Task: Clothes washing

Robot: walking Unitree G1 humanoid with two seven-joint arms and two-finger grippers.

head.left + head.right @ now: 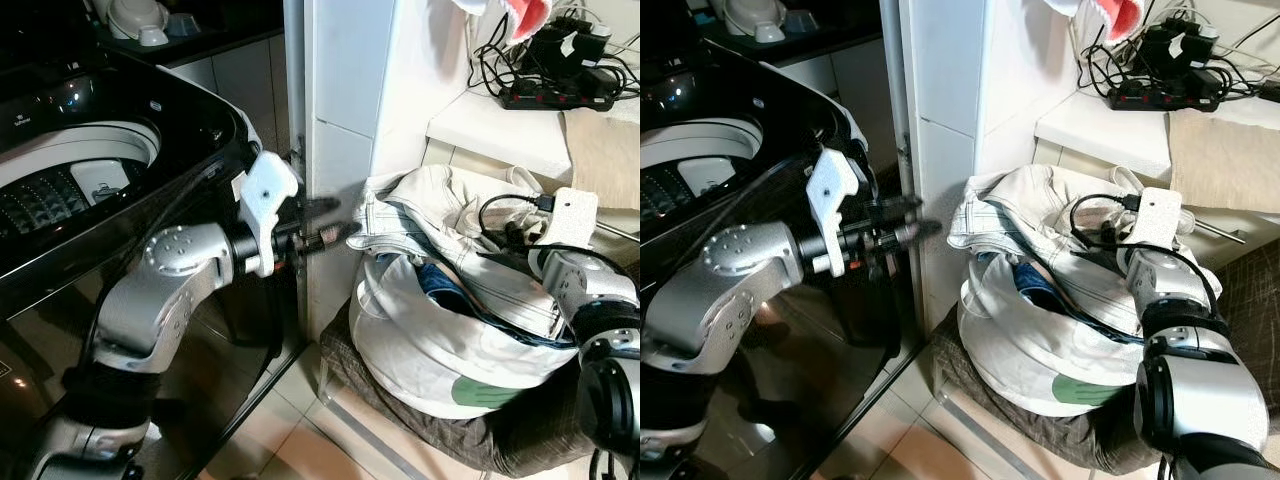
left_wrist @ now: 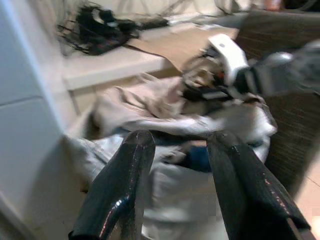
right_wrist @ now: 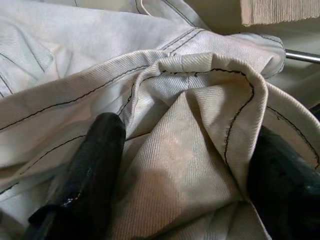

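Right gripper [image 3: 175,185], fingers apart, straddles a fold of cream stitched cotton garment [image 1: 440,215] atop the white laundry bag [image 1: 430,350]. Left gripper [image 1: 335,225], fingers apart and empty, at 9 o'clock of the garment.

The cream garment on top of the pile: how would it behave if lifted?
The cream garment is probably floppy: it folds between the right tool's fingers. Its thick stitched seams suggest some weight. Draped across the laundry bag, it would likely trail and drag.
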